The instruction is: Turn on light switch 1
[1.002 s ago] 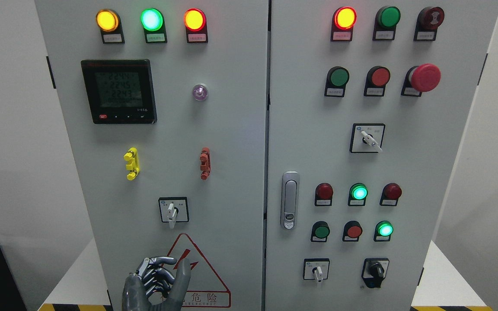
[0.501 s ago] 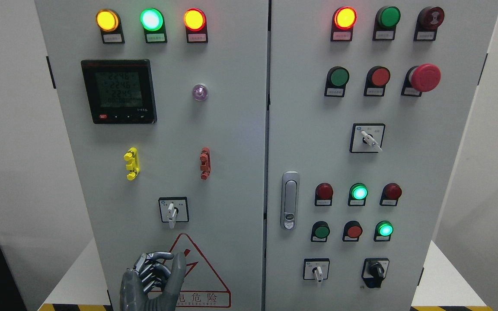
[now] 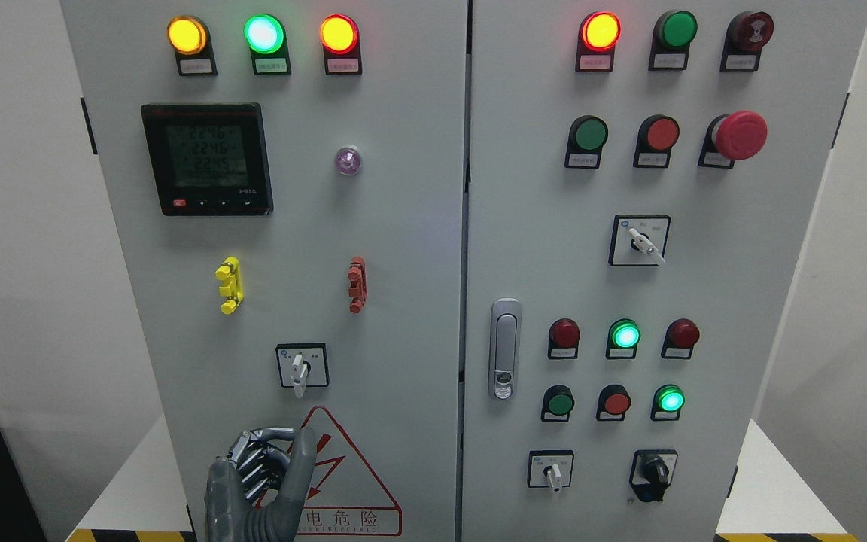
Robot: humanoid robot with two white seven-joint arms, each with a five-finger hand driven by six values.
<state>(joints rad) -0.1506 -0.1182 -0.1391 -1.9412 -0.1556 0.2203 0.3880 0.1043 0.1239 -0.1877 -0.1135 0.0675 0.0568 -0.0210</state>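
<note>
The left hand (image 3: 260, 482), fingers curled together and empty, was pictured just below the rotary switch (image 3: 299, 366) on the left cabinet door (image 3: 403, 248); the switch was not yet touched.

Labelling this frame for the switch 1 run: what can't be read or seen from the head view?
- Tags under the lamps, e.g. the green lamp: print too small.
- Meter digits: blurred, bottom row unreadable.
- Warning triangle: left part hidden by the left robot hand.
- Left robot hand's wrist: cut off by the bottom edge.
- Which selector switch is "1": no legible number.
</note>
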